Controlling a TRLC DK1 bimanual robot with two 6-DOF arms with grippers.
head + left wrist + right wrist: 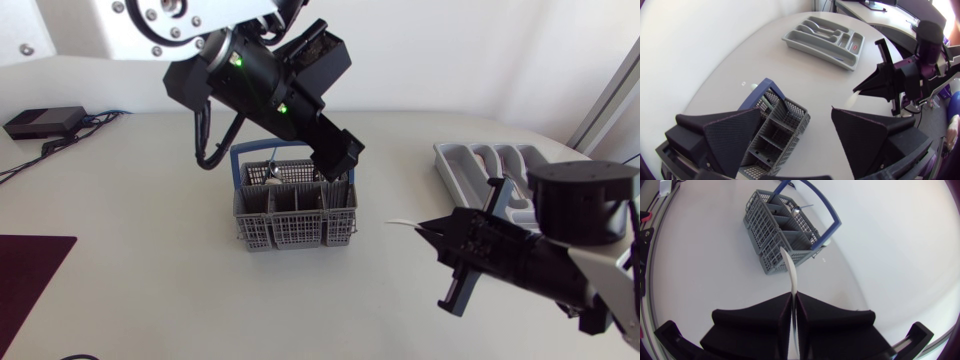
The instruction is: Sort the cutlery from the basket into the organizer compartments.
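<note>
White utensil sits pinched in right claw, plainest from its wrist; left claw gapes above basket.

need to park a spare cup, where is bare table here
Bare white table lies between the grey mesh basket with blue handle and the dark maroon mat, and in front of the basket. Crowded: between basket and grey plastic organizer tray, where the right claw holds a white utensil.

No text, number or sign can be read in any view; a small red sticker is seen inside the grey organizer, but its print is too small to be made out.
</note>
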